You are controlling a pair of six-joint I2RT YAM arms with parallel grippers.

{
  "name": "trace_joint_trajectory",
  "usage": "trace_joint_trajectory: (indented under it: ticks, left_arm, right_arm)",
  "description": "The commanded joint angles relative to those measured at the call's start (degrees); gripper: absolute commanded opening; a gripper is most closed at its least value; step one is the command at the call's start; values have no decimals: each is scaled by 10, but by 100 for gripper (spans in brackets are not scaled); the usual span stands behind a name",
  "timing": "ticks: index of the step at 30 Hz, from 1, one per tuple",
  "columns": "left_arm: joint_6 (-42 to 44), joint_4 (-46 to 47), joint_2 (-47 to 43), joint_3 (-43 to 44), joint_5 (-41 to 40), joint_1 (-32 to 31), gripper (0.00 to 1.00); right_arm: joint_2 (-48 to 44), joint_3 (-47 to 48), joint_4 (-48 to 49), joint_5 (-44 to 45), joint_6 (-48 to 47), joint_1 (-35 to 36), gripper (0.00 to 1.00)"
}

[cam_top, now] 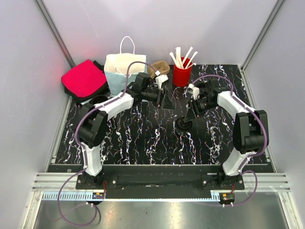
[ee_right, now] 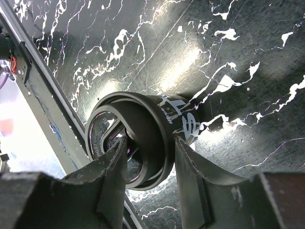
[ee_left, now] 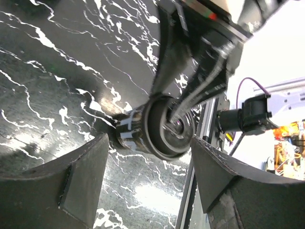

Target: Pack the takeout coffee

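Right tool (cam_top: 185, 119) is closed on the takeout coffee (cam_top: 183, 126), which sits on the black marbled surface (cam_top: 143, 138) right of centre, nearer the arm bases than the red cup (cam_top: 181, 76) of white stirrers (cam_top: 183, 56). From above, the coffee is only a small dark disc half hidden under the tool, and the grip cannot be read.

The right wrist view fills that in. The right tool (ee_right: 150, 148) straddles the rim of the black lid (ee_right: 102, 131), with one finger (ee_right: 112, 171) lying over the lid's top and the other (ee_right: 190, 176) pressed against the outside of the cup wall (ee_right: 178, 119), where white lettering shows.

The left wrist view shows the same takeout coffee (ee_left: 143, 129) from the opposite side. Its base looks to be touching the surface, and the right arm's fingers come down onto its lid. The left tool (ee_left: 148, 162) is spread wide, its two dark fingers framing the coffee without touching it.

The top view also shows where the left tool (cam_top: 167, 100) sits. It is left of the coffee and apart from it, in front of a white paper bag (cam_top: 121, 71) with handles. A pink pouch (cam_top: 85, 80) lies at the far left.
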Motion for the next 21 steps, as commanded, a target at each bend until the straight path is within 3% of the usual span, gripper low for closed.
trace_joint_trajectory:
  ticks: [1, 10, 21]
  left_arm:
    - [63, -21, -50, -45, -26, -31, 73]
    - [58, -72, -30, -85, -109, -75, 72]
    - [8, -68, -16, -74, -129, -92, 73]
  right_arm:
    - [14, -22, 35, 122, -28, 8, 45]
    - [15, -26, 45, 123, -17, 8, 45]
    - [8, -38, 52, 124, -13, 8, 45]
